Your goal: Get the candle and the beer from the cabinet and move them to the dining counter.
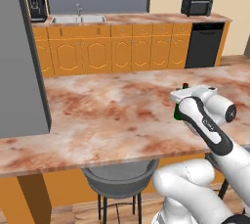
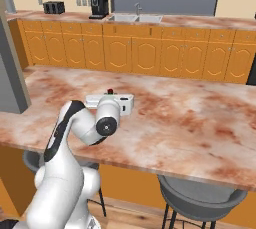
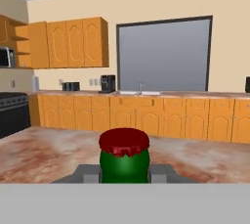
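My gripper (image 3: 124,171) is shut on the beer (image 3: 124,162), a dark green bottle with a red cap that stands upright between the two grey fingers (image 3: 88,173). In the left base view the beer (image 1: 177,114) peeks out beside the white hand, over the right part of the dining counter (image 1: 97,110). From the right base view only the red cap of the beer (image 2: 110,91) shows above the hand, over the dining counter (image 2: 200,118). I cannot tell whether the bottle's base touches the stone. The candle is out of view.
Grey round stools (image 1: 119,176) (image 2: 200,193) stand under the counter's near edge. A tall grey slab (image 1: 19,61) rises at the left. Beyond are low orange cupboards, a sink (image 1: 78,19), a coffee machine (image 1: 36,7), a microwave (image 1: 197,6) and orange wall cupboards (image 3: 68,42).
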